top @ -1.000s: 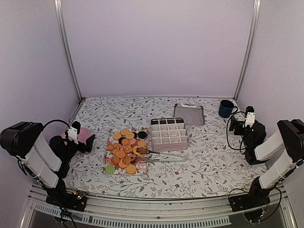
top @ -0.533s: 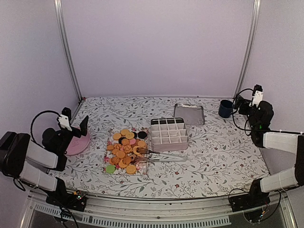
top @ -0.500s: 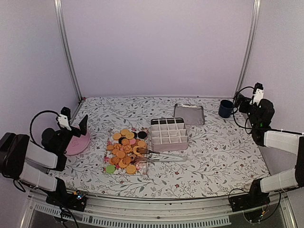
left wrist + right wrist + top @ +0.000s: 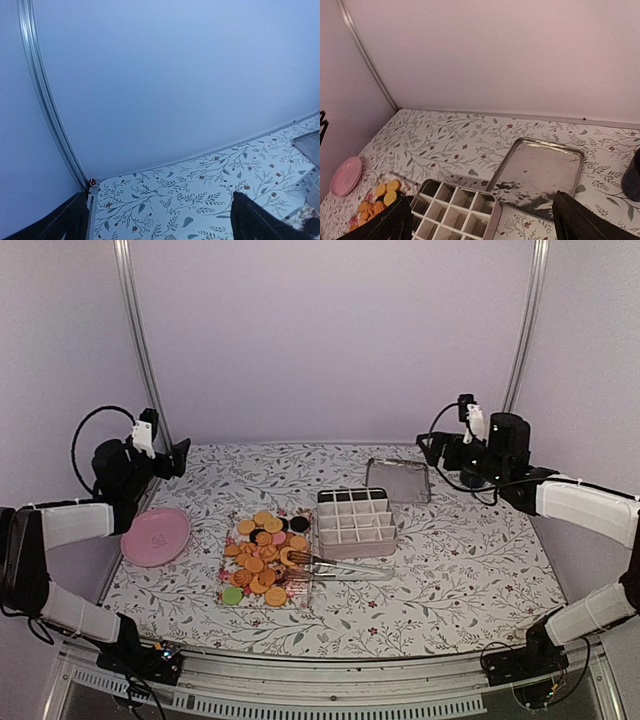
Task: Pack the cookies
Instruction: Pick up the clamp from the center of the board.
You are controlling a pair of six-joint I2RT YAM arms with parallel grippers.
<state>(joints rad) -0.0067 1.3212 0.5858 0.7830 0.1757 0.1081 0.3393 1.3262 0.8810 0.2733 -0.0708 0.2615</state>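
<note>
Top external view: the cookies are heaped on a small flat tray near the middle of the worktop, which is covered by a cloth printed with leaves and small flowers. Most of them are orange-tan. A few black and pink ones are mixed in, and a green one is seen at the near left corner of the heap. Just right of this tray a pale divided box is set, and every cookie that can be seen lies outside it. Metal tongs are laid in front of the box, their tips resting on the right side of the heap. A shiny metal tray is placed behind the box, and a pink plate lies near the left edge. A faint mark at the plate's middle is too small to be read.

Both arms are held high over the far corners. In the left wrist view the left fingers are spread wide and grip nothing, with only patterned cloth and the corner post between them. In the right wrist view the right fingers are likewise spread wide and hold nothing. The box and metal tray are framed between them, and a dark mug is cut off at the right edge.
</note>
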